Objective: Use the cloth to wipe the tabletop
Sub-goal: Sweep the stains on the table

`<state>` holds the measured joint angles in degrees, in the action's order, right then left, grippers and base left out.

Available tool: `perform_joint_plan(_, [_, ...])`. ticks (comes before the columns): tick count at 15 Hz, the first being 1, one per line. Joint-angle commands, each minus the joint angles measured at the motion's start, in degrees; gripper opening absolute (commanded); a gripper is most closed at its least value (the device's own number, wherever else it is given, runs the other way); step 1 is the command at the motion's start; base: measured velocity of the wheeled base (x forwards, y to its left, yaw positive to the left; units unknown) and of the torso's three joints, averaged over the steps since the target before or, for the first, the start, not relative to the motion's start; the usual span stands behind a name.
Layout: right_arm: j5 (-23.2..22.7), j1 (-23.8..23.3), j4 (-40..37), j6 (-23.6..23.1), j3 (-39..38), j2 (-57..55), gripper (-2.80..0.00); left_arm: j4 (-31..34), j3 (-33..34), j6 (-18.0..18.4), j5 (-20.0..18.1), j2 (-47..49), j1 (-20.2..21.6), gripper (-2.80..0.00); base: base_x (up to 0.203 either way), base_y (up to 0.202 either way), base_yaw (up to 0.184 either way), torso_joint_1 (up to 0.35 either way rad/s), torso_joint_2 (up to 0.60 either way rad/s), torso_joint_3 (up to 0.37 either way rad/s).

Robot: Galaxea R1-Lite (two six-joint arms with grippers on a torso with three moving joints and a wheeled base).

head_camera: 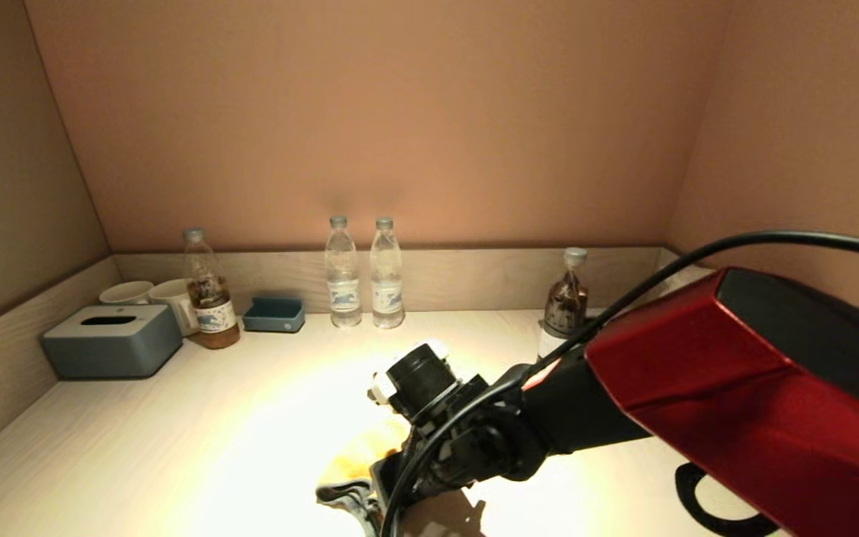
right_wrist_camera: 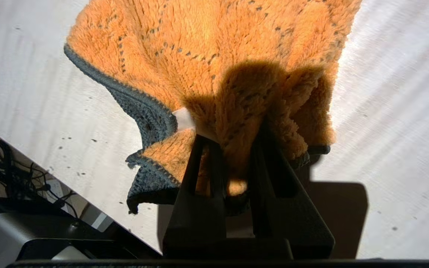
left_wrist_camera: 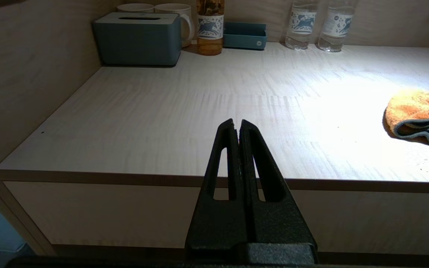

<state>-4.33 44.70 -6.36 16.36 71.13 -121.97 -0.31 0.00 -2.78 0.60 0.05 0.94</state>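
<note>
the cloth (right_wrist_camera: 207,67) is being held by the right gripper (right_wrist_camera: 237,149), whose fingers are closed on a bunched fold of the orange pile, near the small white label (right_wrist_camera: 183,118). the rest of the cloth is lying rumpled on the tabletop (head_camera: 213,432), close to the front edge and near the middle, under the bright patch of light. in the head view only a part of the cloth is being shown beneath the wrist, with its grey-blue edging curled up at the near side.

the left gripper (left_wrist_camera: 237,124) is being kept off the counter, in front of the front edge, with its fingers pressed together on nothing.

as to progress: the grasp is judged done and the cloth is being pressed to the surface, so the wiping itself is judged to be under way or just beginning. small dark specks (right_wrist_camera: 73,139) are being seen on the wood beside the cloth near the front edge, so that part is judged not yet clean. the wide stretch toward the tissue box (head_camera: 112,339), the mugs (head_camera: 153,294), the blue tray (head_camera: 274,314) and the bottles (head_camera: 364,272) along the back rim is judged still to be covered; whether it has been wiped cannot be told.
</note>
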Motion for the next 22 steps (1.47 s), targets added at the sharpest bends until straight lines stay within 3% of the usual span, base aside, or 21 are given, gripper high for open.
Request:
perform_joint_plan(1, [0.0,-1.4,-0.3,0.1,-1.4,1.7,-2.80,0.0,0.0,0.0,0.0,0.0,0.0,-2.80,0.000,0.000,0.000,0.000,0.00,0.000])
perform_joint_plan(5, [0.0,-2.0,0.3,0.0,-2.6,2.7,-2.80,0.0,0.0,0.0,0.0,0.0,0.0,-2.80,0.000,0.000,0.000,0.000,0.00,0.000])
perform_joint_plan(9, [0.0,-4.5,2.6,-0.6,-21.3,19.7,-2.80,0.0,0.0,0.0,0.0,0.0,0.0,-2.80,0.000,0.000,0.000,0.000,0.00,0.000])
perform_joint_plan(11, [-0.1,-5.3,3.2,-0.8,-26.3,24.6,-2.80,0.0,0.0,0.0,0.0,0.0,0.0,-2.80,0.000,0.000,0.000,0.000,0.00,0.000])
perform_joint_plan(15, [-0.4,-5.5,3.5,-0.8,-30.4,28.2,-2.80,0.0,0.0,0.0,0.0,0.0,0.0,-2.80,0.000,0.000,0.000,0.000,0.00,0.000])
perform_joint_plan(22, [-0.6,-3.9,4.0,-0.8,-28.7,27.8,-2.80,0.0,0.0,0.0,0.0,0.0,0.0,-2.80,0.000,0.000,0.000,0.000,0.00,0.000])
